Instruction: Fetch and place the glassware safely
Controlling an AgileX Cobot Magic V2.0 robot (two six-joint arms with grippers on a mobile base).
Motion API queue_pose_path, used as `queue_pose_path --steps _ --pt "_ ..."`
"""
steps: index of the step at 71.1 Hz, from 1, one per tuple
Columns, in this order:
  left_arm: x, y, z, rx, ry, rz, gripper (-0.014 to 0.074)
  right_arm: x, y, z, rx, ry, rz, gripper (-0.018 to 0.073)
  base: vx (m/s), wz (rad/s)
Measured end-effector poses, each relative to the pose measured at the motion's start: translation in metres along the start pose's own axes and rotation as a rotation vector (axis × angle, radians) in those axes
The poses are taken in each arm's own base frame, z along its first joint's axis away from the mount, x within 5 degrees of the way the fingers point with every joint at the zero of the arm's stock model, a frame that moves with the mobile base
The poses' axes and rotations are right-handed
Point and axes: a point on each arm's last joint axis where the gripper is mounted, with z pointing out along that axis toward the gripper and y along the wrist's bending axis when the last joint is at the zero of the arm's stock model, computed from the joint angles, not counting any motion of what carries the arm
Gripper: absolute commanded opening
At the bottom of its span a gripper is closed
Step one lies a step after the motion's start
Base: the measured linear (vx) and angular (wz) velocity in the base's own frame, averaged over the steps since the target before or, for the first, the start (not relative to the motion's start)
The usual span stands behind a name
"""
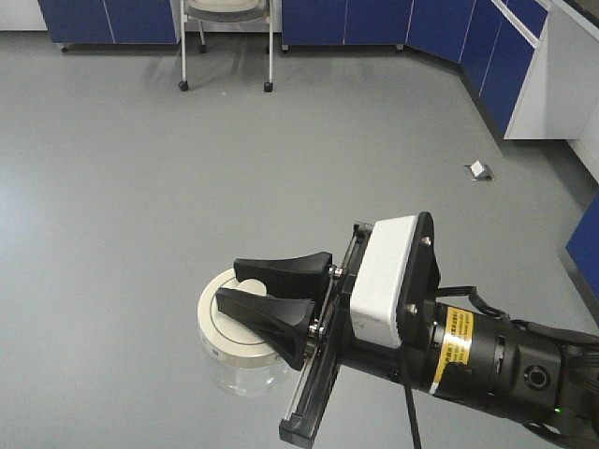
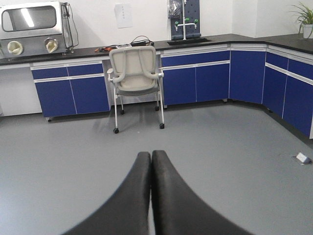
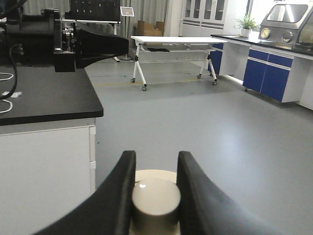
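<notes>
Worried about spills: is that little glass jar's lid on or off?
On. The cream-white lid sits flat atop the clear jar, with the right gripper closed on its knob.

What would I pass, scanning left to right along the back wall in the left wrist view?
Glove box → chair → faucet → plant.

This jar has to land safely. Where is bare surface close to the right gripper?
The black countertop beside the right gripper and jar is bare along its front and right edges. White cables crowd its left edge, and the left gripper hangs over its back.
</notes>
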Motion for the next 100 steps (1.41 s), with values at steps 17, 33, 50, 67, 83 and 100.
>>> queue_pose_path --steps 17,33,50,67,83,100 --pt "0.0000 0.0000 0.0000 0.000 0.000 0.001 -0.0007 0.0000 0.0000 0.0000 0.000 0.000 0.000 -0.0003 0.50 -0.03" --pt "0.0000 0.0000 0.0000 0.000 0.000 0.001 -0.0007 0.0000 0.0000 0.0000 0.000 0.001 0.000 -0.0003 0.51 -0.03" --pt "0.0000 0.0000 0.0000 0.000 0.000 0.000 -0.0007 0.0000 0.0000 0.0000 0.000 0.001 0.000 -0.0003 0.51 0.00" --pt "0.0000 0.0000 0.0000 0.000 0.000 0.000 -0.0007 0.0000 0.0000 0.0000 0.000 0.001 0.000 -0.0003 0.51 0.01" --pt "0.0000 0.0000 0.0000 0.000 0.000 0.000 -0.0007 0.0000 0.0000 0.0000 0.000 0.001 0.000 -0.0003 0.51 0.00" --pt "0.0000 0.0000 0.0000 0.000 0.000 0.000 -0.0007 0.0000 0.0000 0.0000 0.000 0.001 0.000 -0.0003 0.52 0.01"
